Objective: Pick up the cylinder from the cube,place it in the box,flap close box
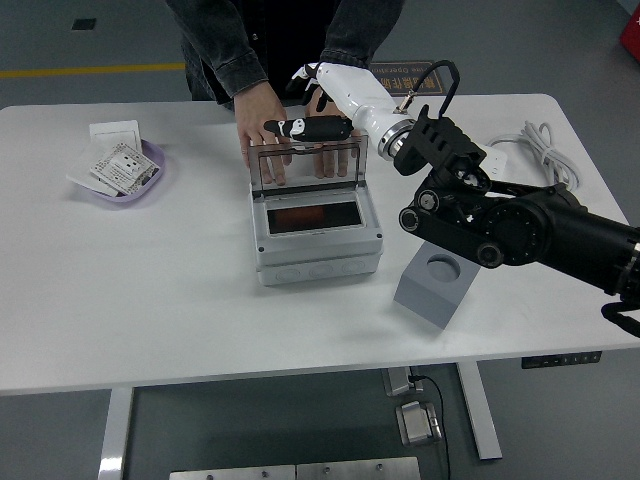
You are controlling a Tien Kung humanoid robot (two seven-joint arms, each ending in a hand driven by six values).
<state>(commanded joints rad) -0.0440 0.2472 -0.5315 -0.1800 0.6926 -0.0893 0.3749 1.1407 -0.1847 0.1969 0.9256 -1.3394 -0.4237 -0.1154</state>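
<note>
Head view | we see one right hand [318, 100] above the raised lid [307, 162], fingers spread, holding nothing | one box [316, 232] on the table [150, 270], orange cylinder [305, 216] inside | one grey cube [436, 288] right of it | person's two hands [264, 128] behind the lid

My right hand [325, 95] has a white shell with black fingers [300, 128] patched in white, joined by a silver wrist ring to a bulky black arm [500, 225] of round joints. A black cable [440, 78] loops over the wrist. The person [285, 40] opposite wears a dark denim jacket with buttoned cuffs.
</note>
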